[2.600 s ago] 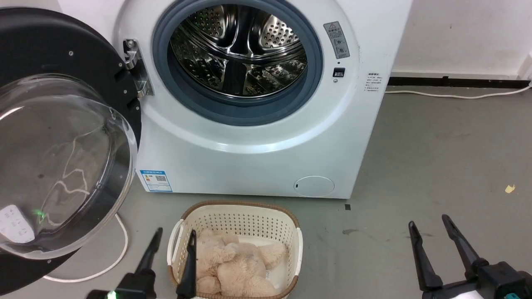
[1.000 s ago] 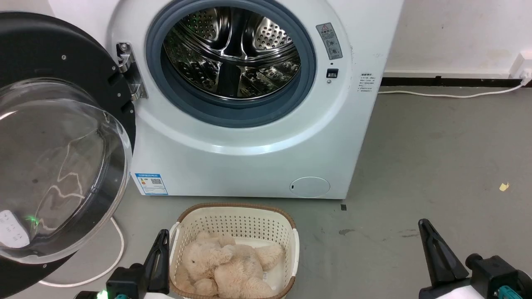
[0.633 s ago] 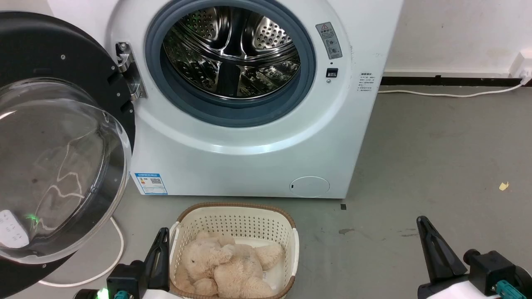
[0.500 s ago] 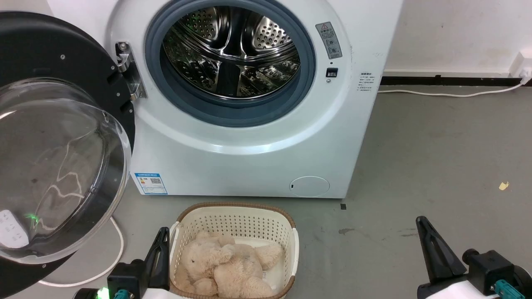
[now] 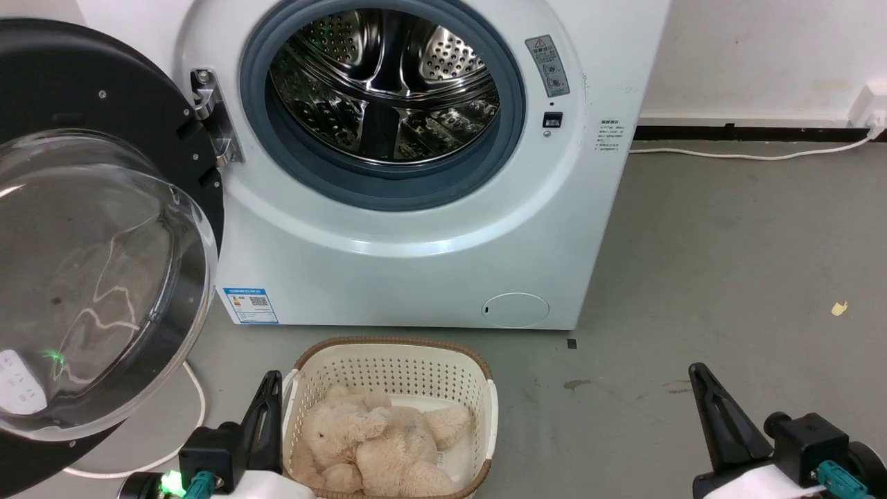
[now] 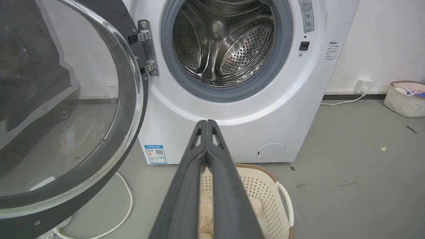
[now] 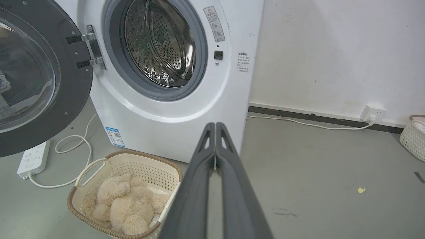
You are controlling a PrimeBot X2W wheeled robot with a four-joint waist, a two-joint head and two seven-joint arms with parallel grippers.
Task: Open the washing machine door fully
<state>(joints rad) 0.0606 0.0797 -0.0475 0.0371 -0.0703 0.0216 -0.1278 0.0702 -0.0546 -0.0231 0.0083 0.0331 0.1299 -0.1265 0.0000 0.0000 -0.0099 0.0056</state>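
The white washing machine [image 5: 416, 277] is seen standing on the grey floor [image 5: 727, 263] against a pale wall, taking up the upper middle of the head view. The washing machine door [image 5: 90, 242] is swung wide open to the machine's left side on a metal hinge [image 5: 211, 114], its black rim and bulging clear glass bowl turned toward the camera, well clear of the opening. The perforated steel drum [image 5: 384, 83] is exposed inside the grey-blue rubber ring [image 5: 388, 187]. A cream perforated basket [image 5: 395, 344] with a brown woven rim is set on the floor just in front of the machine, and a beige plush toy [image 5: 381, 443] is laid inside it. The left gripper [image 6: 206, 124] is held low beside the basket's left edge, and its jaws are pressed together on nothing. The right gripper [image 7: 215, 126] is held over bare floor well to the right of the basket, and its jaws are likewise pressed together and empty. A white power strip [image 7: 33, 159] with a looped cable is laid on the floor below the door. A small blue sticker [image 5: 251, 305] is fixed to the machine's lower left corner, and a yellow scrap [image 5: 839, 308] is seen on the floor at far right.
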